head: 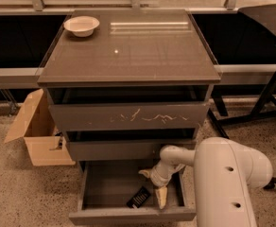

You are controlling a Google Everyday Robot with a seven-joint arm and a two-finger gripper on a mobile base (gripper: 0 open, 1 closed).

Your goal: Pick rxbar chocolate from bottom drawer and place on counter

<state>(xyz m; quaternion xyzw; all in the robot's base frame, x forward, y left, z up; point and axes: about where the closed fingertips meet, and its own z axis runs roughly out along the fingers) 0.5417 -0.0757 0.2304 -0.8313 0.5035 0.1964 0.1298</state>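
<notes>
In the camera view, a three-drawer cabinet is seen from above and in front. The bottom drawer (96, 188) is pulled out toward the near side, and its interior is exposed. The rxbar chocolate (139, 197) is seen lying flat on the drawer floor, close to the near front panel and right of the middle, turned at a slant.

The gripper (153, 187) is lowered into the right part of this drawer, just right of the bar and a little farther back. Its jaws are spread apart and nothing is held between them; whether the lower fingertip touches the bar cannot be told. The white arm (228, 174) fills the near right corner.

The middle drawer (114, 149) and the scratched top drawer (128, 116) are pushed in further. The glossy surface (128, 56) carries a white bowl (81, 25) at its far left corner. An open cardboard box (36, 134) stands on the floor (15, 193) left of the cabinet.
</notes>
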